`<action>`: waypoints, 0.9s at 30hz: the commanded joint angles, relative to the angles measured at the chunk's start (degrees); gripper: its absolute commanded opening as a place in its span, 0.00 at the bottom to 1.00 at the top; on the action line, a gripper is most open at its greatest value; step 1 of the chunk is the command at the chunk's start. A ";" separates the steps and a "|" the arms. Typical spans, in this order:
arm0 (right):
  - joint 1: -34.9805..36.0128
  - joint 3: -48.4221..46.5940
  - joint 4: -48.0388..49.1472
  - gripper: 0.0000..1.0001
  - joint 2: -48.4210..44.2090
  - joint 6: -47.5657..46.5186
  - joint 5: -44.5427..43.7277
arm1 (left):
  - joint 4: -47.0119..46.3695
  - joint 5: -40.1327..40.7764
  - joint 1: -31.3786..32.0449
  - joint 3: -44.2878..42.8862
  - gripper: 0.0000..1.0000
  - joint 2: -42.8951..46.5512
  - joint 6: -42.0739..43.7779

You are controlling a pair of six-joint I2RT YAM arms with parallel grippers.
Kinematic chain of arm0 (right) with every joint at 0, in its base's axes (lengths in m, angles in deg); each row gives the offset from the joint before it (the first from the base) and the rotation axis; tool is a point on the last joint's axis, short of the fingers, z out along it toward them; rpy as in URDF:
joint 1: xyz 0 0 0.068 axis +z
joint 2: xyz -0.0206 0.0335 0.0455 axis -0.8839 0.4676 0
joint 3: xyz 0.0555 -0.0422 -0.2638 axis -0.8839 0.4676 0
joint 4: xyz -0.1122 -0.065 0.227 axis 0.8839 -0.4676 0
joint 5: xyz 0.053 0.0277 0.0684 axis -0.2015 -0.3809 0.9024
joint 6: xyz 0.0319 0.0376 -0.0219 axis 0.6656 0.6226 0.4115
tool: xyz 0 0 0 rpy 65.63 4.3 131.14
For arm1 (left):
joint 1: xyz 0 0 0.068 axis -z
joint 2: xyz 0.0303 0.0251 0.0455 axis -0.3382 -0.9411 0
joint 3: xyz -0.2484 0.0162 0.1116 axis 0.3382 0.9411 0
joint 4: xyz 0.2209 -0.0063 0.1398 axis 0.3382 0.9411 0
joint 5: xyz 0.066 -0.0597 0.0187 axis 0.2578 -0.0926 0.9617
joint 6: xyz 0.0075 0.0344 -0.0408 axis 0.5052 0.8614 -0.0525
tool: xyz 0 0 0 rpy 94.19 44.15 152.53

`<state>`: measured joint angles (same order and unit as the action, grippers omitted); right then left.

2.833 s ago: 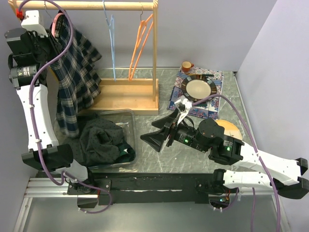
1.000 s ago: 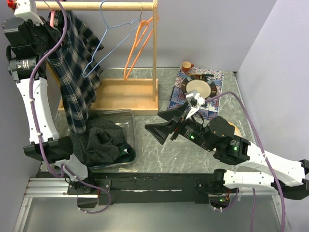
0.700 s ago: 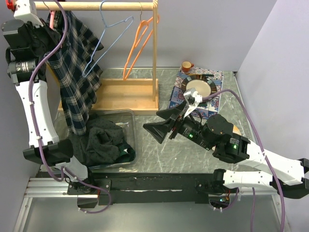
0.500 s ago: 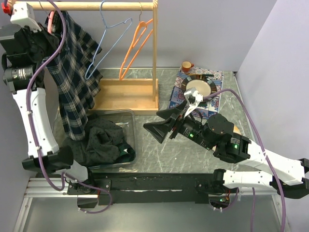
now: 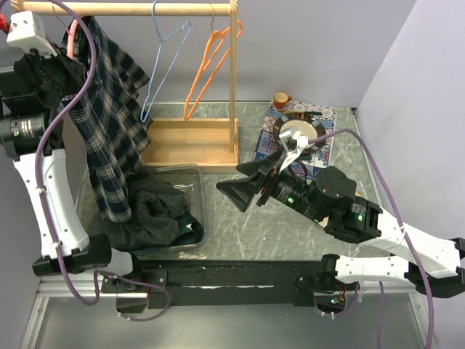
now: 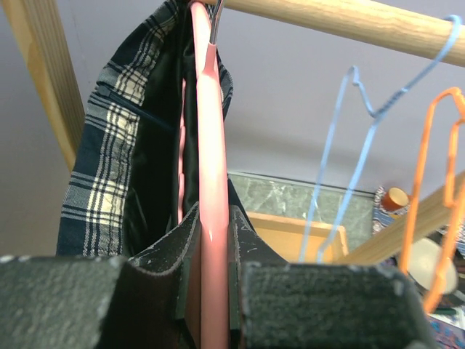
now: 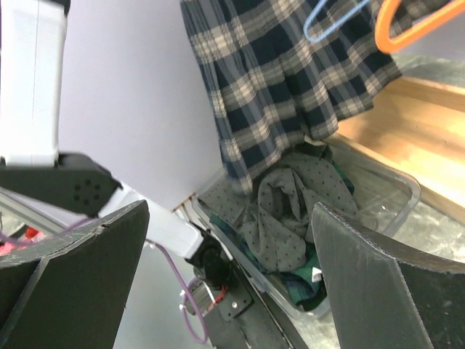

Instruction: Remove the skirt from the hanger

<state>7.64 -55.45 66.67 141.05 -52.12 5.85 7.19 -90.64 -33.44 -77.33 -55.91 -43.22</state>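
Note:
The dark blue plaid skirt (image 5: pixel 109 123) hangs from a pink hanger (image 5: pixel 70 38) at the left end of the wooden rail (image 5: pixel 145 9). My left gripper (image 5: pixel 67 62) is up beside the rail, shut on that hanger. In the left wrist view the pink hanger (image 6: pixel 205 145) runs straight up between my left gripper's (image 6: pixel 211 243) pads, with the skirt (image 6: pixel 109 145) draped to its left. My right gripper (image 5: pixel 243 185) hovers open over the table's middle, its jaws facing the skirt (image 7: pixel 290 80), well apart from it. In its wrist view my right gripper (image 7: pixel 232 276) holds nothing.
A blue wire hanger (image 5: pixel 163 58) and orange hangers (image 5: pixel 211 58) hang on the same rail, above the wooden base (image 5: pixel 189 142). A clear bin (image 5: pixel 195 190) of grey and green clothes sits below the skirt. A plate (image 5: pixel 299 131) and mug (image 5: pixel 280 99) lie at the back right.
My left arm has shifted left and a little up with the hanger and the skirt. The blue hanger has swung back toward vertical. My right gripper has barely moved.

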 commanded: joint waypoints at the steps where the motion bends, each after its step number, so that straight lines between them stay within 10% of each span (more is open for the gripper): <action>1: 0.03 -6.13 -0.76 1.00 2.38 -0.12 -0.08 | -15.39 -0.36 0.22 -3.71 0.01 7.27 -2.58; 27: 10.40 -35.30 -5.77 0.98 29.70 -1.79 -3.06 | -11.52 -0.26 0.22 2.71 0.01 26.08 -19.01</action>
<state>15.44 -82.97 62.10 166.25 -50.79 6.15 8.54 -90.67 -33.44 -71.25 -31.24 -57.40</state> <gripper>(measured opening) 0.982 0.157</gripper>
